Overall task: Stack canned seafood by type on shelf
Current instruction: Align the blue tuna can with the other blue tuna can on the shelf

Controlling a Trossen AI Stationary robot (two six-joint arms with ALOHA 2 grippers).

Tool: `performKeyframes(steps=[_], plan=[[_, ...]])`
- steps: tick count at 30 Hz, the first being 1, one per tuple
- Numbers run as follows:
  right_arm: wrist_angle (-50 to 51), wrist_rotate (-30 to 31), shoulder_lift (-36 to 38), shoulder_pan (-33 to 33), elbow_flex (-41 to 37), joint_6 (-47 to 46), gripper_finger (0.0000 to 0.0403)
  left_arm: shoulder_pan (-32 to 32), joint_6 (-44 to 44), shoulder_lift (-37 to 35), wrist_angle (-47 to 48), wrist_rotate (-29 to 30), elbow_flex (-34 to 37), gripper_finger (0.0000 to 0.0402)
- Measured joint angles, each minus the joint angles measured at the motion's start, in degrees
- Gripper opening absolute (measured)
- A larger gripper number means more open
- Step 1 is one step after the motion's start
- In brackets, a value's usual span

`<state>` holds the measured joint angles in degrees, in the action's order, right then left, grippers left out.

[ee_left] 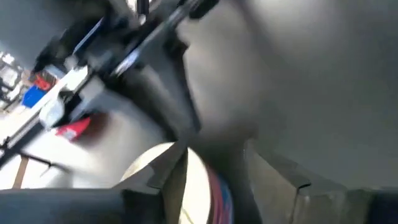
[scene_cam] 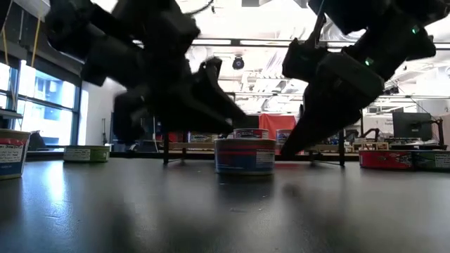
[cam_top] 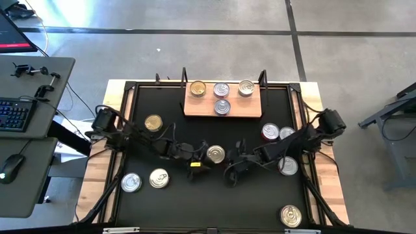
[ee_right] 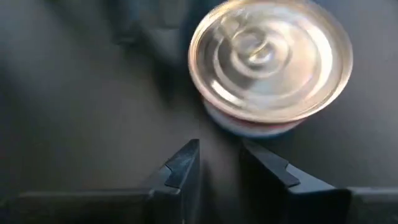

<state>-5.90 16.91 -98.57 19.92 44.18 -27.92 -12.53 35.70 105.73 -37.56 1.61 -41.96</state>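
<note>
Two grippers flank my centre can [cam_top: 216, 154]: left gripper [cam_top: 195, 160] open beside it, right gripper [ee_right: 219, 163] narrowed, empty.

Surroundings of the work table, seen from above and at table height.
A black tabletop [cam_top: 214, 195] rests on a light wooden bench [cam_top: 328, 188] over a grey concrete floor [cam_top: 195, 52]. A grey side desk [cam_top: 29, 133] carries a blue-lit keyboard [cam_top: 13, 115] and a mouse [cam_top: 12, 166]. Large windows [scene_cam: 42, 116] and a monitor [scene_cam: 411, 125] show beyond the table.
</note>
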Motion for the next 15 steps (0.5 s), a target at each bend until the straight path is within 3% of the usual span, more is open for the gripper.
performKeyframes(steps=[7, 11, 15], plan=[[-1.5, -0.9, -0.7, 2.4, 0.0, 5.2, 0.0106, 1.8, -1.0, 2.8, 0.4, 1.4, -0.1, 0.0167], [-1.6, 0.4, 2.3, 5.8, 0.0, 7.4, 0.0106, 2.4, -2.4, 3.2, 0.1, 1.4, -0.1, 0.0133], [-2.4, 7.2, 4.6, 9.4, 0.0, 7.9, 0.0106, 2.8, -3.9, 3.2, 0.1, 0.4, -0.2, 0.0078]])
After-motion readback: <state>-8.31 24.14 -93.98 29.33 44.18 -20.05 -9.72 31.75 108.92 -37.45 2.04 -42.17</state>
